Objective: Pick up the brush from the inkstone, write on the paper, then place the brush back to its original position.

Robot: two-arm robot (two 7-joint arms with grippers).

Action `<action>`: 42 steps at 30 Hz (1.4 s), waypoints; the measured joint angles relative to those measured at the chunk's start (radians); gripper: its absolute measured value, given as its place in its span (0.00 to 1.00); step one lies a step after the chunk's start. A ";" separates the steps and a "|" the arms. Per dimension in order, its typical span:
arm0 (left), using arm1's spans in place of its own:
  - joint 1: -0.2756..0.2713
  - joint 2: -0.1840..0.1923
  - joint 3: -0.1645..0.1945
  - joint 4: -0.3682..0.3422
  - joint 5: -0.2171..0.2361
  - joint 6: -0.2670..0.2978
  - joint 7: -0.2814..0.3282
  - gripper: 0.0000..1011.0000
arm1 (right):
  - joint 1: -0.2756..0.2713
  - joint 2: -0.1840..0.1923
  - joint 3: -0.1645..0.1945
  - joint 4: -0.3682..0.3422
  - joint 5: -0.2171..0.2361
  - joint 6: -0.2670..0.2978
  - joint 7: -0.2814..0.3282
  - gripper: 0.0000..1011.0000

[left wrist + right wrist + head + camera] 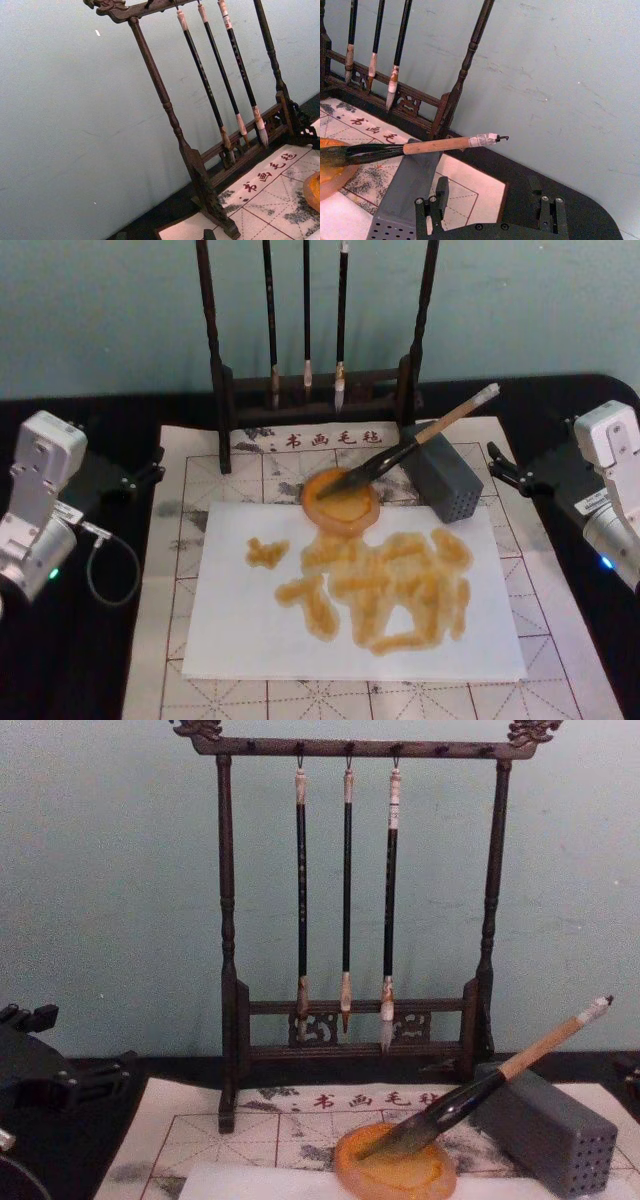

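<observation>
Brush: the brush (425,435) is lying at a slant, free of both grippers. Its dark bristles are resting in the inkstone (335,513) and its dark shaft is crossing the rim. The tan handle is leaning on the top edge of the block (450,485), and the white cap is pointing up toward the rear right.
Inkstone: it is sitting on the mat (190,480), just left of the block. Its near rim is meeting the far edge of the paper (240,620).
Paper: it is lying flat on the mat, carrying broad amber strokes across its middle and right. A small separate blot is showing at the left.
Block: grey, it is lying on the mat right of the inkstone, with a grid of small holes on its near end.
Rack: the rack (213,360) is standing at the back of the mat, in front of the pale wall. Three thin brushes (306,310) are hanging from its top bar, tips down.
Right gripper: the right gripper (497,466) is hanging at the right edge of the mat, near the block. It is pointing inward and touching nothing, and its fingers are standing apart and empty.
Left gripper: the left gripper (148,470) is hanging at the left edge of the mat, well apart from the inkstone. It is parted.
Table: the table (60,660) is showing black on both sides of the mat.
</observation>
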 joint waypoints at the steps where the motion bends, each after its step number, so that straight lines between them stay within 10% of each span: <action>1: 0.000 0.000 0.000 0.000 0.000 0.000 0.000 0.99 | 0.000 0.000 0.000 0.000 0.000 0.000 0.000 0.99; 24: 0.000 0.000 0.000 0.000 0.000 0.000 0.000 0.99 | -0.004 -0.008 0.011 0.003 0.007 -0.003 0.019 0.99; 31: 0.000 0.000 0.000 0.000 0.000 0.000 0.000 0.99 | -0.017 -0.032 0.046 0.004 0.075 -0.002 0.074 0.99; 42: 0.000 0.000 0.000 0.000 0.000 0.000 0.000 0.99 | -0.055 -0.101 0.148 -0.007 0.326 0.074 0.215 0.99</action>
